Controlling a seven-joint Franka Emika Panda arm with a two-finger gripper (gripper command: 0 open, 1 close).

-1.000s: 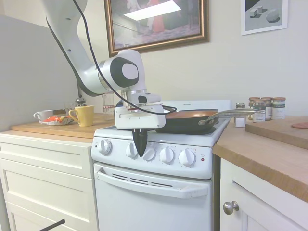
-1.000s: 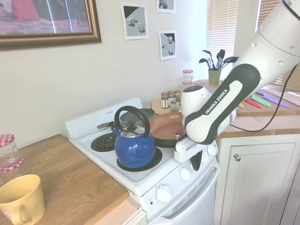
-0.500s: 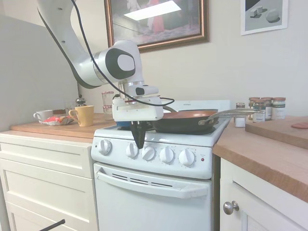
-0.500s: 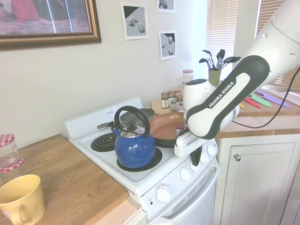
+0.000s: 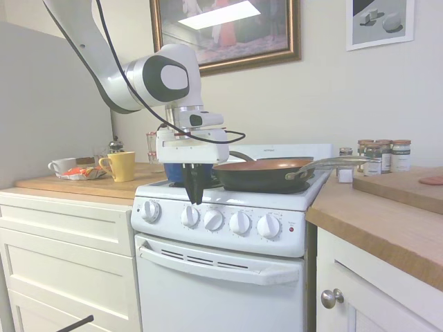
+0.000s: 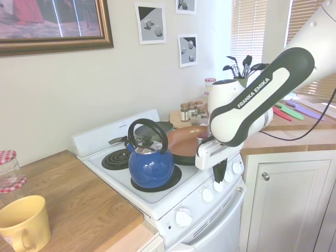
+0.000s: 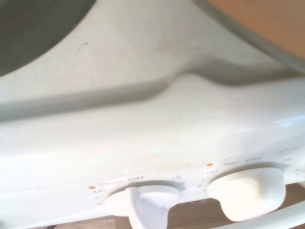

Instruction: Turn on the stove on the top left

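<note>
We see the jaws nearly together, a thin slit between the two dark fingers, gripping nothing. The gripper (image 5: 193, 196) points straight down and hangs just above the stove's (image 5: 228, 277) front panel, over the second knob (image 5: 190, 216) from the left in the first exterior view. It is apart from that knob, tips level with the panel's top edge.

In the wrist view we look down on two knobs (image 7: 143, 202), each with OFF printed above it and LO and an orange dot at one side.

Five white knobs run in a row across the panel, with a red light (image 5: 291, 229) at the right end. Behind the gripper sits a blue kettle (image 6: 150, 163) on a front burner, and beside it a dark pan (image 5: 261, 173) with a copper inside. A bare coil burner (image 6: 116, 159) lies behind the kettle. On the counter to the stove's left stands a yellow mug (image 5: 122, 166).
</note>
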